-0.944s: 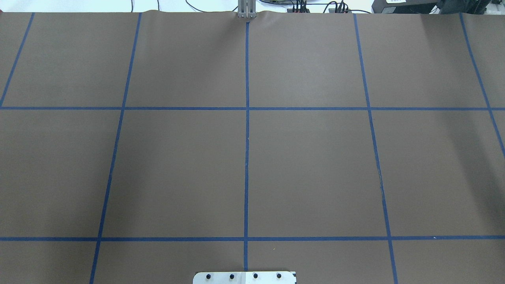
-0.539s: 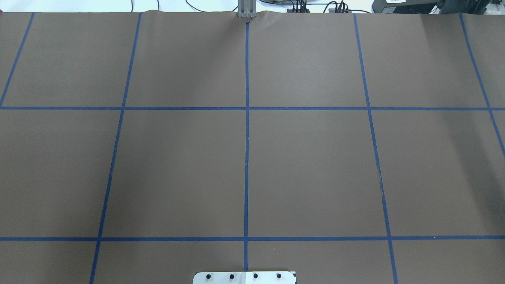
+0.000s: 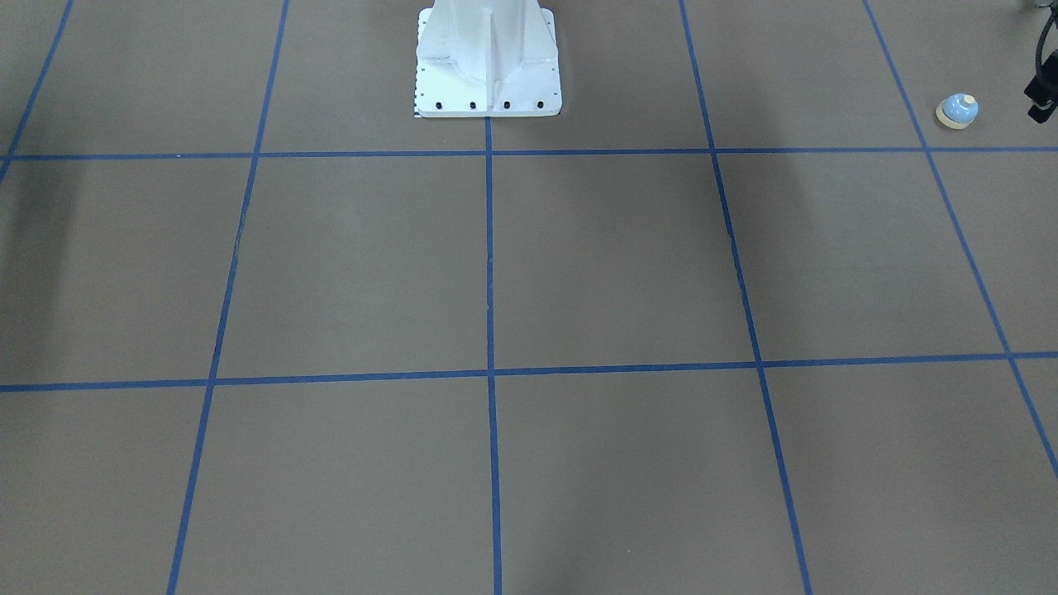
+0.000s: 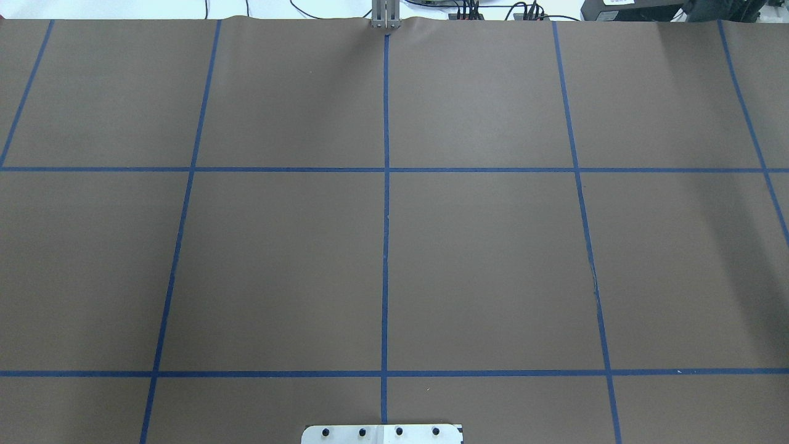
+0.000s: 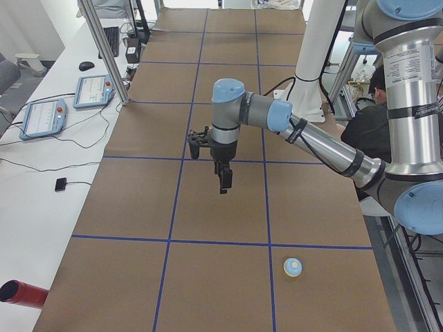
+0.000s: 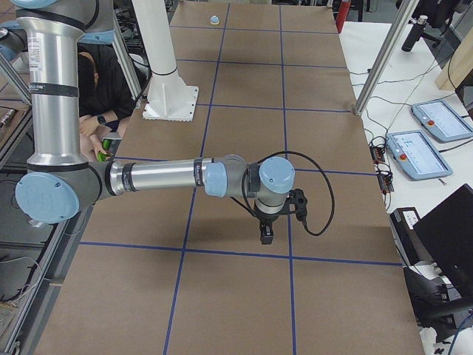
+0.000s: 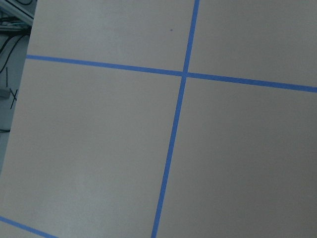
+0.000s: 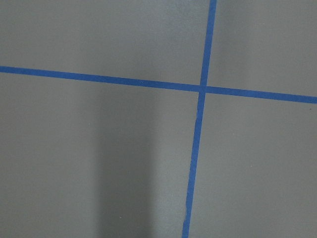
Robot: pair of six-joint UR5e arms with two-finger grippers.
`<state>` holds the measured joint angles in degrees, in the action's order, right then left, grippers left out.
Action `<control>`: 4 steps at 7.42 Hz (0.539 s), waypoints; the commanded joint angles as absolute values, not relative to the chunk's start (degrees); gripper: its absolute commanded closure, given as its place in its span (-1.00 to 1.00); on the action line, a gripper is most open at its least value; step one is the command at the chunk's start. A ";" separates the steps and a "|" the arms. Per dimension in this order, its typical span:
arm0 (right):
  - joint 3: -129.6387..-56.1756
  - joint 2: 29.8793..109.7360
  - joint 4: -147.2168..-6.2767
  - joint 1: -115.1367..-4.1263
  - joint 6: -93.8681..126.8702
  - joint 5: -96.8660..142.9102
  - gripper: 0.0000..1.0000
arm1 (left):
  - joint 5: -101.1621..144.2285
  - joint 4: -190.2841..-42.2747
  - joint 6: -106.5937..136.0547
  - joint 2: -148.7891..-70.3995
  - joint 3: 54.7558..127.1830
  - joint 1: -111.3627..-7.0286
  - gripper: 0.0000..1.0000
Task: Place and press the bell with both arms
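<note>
The bell (image 3: 957, 111) is small, light blue, with a cream button and base. It stands on the brown table at the robot's left end, level with the pedestal; it also shows in the exterior left view (image 5: 293, 267) and far off in the exterior right view (image 6: 213, 20). My left gripper (image 5: 225, 185) hangs above the table, well away from the bell. My right gripper (image 6: 266, 238) hangs above the table's other end. Both are open. Both wrist views show brown paper with blue tape lines; the left one also shows the paper's edge and black cables beyond it.
The white bolted pedestal (image 3: 488, 66) stands at the table's robot side. A black piece with a cable (image 3: 1040, 95) shows at the view's right edge beside the bell. Teach pendants (image 5: 90, 90) and a red cylinder (image 5: 21, 294) lie on the side bench. A metal post (image 5: 104, 48) stands at the table edge.
</note>
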<state>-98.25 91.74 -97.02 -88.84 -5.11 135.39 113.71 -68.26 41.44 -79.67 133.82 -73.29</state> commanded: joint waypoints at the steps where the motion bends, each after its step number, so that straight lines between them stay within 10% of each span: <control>1: -98.00 90.98 -97.73 -88.77 -5.27 129.75 -0.99 | 103.42 -65.57 69.03 -79.54 136.58 -60.71 -1.00; 4: -98.44 91.75 -97.21 -88.77 -4.92 130.95 -0.99 | 96.62 -63.46 96.39 -78.32 135.36 -48.74 -1.00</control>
<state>-98.38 91.44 -97.42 -88.77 -5.04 130.55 99.90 -64.01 83.35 -79.10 136.19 -54.40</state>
